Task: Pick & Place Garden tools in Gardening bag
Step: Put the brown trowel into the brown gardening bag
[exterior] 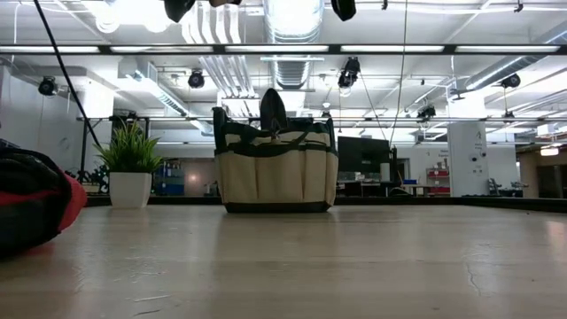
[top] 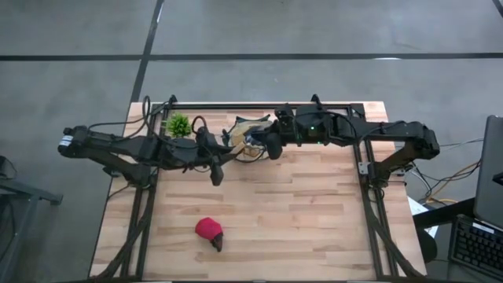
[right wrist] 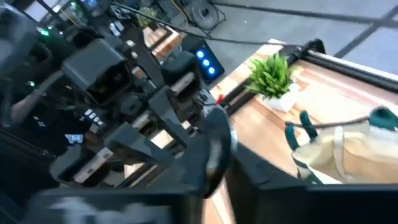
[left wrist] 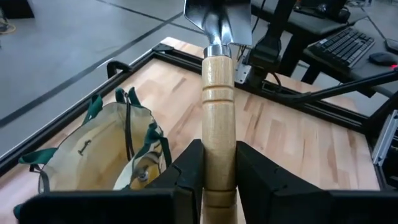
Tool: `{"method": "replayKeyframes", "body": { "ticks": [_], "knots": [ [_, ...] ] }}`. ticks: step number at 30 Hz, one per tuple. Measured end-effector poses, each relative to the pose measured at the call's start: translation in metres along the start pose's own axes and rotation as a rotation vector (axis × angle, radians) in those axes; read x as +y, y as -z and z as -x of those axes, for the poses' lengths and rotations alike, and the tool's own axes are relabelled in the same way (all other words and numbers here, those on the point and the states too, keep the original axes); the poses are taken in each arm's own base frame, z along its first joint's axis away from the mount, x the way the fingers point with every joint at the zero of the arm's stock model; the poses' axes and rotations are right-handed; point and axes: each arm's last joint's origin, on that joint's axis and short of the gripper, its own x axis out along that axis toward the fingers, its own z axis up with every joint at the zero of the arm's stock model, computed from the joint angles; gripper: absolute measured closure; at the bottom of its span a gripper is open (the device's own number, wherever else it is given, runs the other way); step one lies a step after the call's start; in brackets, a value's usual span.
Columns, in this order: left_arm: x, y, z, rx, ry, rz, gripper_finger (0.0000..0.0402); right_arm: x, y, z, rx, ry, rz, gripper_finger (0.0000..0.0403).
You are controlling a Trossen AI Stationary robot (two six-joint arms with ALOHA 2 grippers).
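Note:
A trowel with a wooden handle and a silver blade is held in the air between my two grippers, just on the near side of the tan gardening bag. My left gripper is shut on the handle. My right gripper has the blade between its fingers. The bag stands upright on its base at the table's far middle, and a dark tool end sticks up out of it. A red, dark-tipped item lies on the table near the front edge. My left gripper pinches the trowel's wooden handle near its free end between its two fingers. The fingers come nearly level from the table's left and lie along the handle. The trowel is lifted clear, with its blade pointing toward the table's right. My right gripper comes nearly level from the table's right. The trowel's blade end stands between its two fingers. The view is blurred, so how far back the blade reaches cannot be told.
A small green potted plant stands left of the bag at the far edge. A black frame rail runs along the table's far edge and down both sides. Bare wood lies in the table's middle and right.

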Motion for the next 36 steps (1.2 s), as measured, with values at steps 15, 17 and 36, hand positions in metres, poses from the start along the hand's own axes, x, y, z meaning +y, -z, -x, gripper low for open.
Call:
{"method": "replayKeyframes", "body": {
  "ticks": [15, 17, 36],
  "knots": [
    [0.017, 0.012, 0.021, 0.148, -0.066, -0.072, 0.0234, -0.007, 0.005, 0.014, 0.063, 0.120, 0.142, 0.0394],
    [0.019, 0.010, 0.026, 0.131, -0.080, -0.066, 0.0232, -0.011, 0.009, 0.015, 0.103, 0.169, 0.151, 0.0394],
    [0.023, 0.007, 0.031, 0.081, -0.150, -0.055, 0.0229, -0.029, 0.039, -0.020, 0.256, 0.369, 0.448, 0.0394]
  ]
}}
